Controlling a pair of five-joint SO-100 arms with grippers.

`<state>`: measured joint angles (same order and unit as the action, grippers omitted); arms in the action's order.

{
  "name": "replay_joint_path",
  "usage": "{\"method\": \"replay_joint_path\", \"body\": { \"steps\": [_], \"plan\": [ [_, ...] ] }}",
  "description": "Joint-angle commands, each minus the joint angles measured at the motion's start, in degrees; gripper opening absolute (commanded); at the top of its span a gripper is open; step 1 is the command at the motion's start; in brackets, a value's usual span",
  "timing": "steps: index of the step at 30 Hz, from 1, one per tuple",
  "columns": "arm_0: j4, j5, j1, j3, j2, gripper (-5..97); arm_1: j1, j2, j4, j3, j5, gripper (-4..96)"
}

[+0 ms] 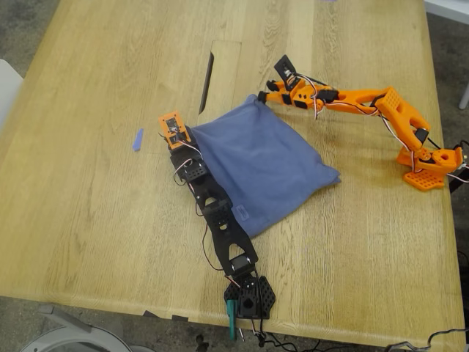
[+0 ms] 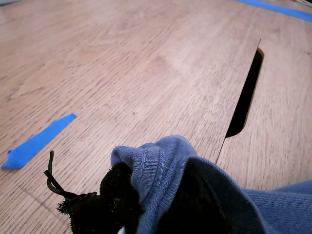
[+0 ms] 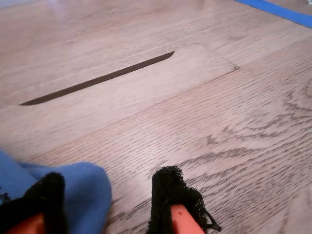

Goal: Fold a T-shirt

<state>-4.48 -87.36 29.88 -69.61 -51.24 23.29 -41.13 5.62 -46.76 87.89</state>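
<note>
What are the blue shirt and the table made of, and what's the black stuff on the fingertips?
The T-shirt looks like soft matte knit, likely cotton: a ribbed, stitched hem shows. The table looks like pale matte wood or veneer, with visible grain. The fingertips seem wrapped in fuzzy black fabric or foam; which, I cannot tell.

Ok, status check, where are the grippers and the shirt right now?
First gripper shut on T-shirt hem. Second gripper open at a shirt corner. Shirt folded into a rough square. Tape scrap lies clear.

Soft, even, diffuse light; faint shadows; wrist views blurred up close.
</note>
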Motion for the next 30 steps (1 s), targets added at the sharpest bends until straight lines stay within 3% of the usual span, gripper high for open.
{"method": "replay_joint_path", "body": {
  "steps": [1, 7, 18, 30],
  "plan": [
    [-0.79, -0.26, 2.81, 7.38, -5.19, 0, -0.26, -2.64, 12.39, 12.83, 0.0, 35.2],
    [-0.35, -0.09, 2.72, 6.94, -5.19, 0, 0.88, -2.29, 36.91, 26.1, 1.58, 43.9],
    [0.18, 0.09, 2.46, 5.62, -5.62, 0, 0.26, 0.88, 32.08, 25.31, 4.31, 53.9],
    [0.09, 0.09, 2.11, 2.29, -6.86, 0, -2.64, 2.02, 23.03, 23.91, -7.65, 55.2]
  ]
}}
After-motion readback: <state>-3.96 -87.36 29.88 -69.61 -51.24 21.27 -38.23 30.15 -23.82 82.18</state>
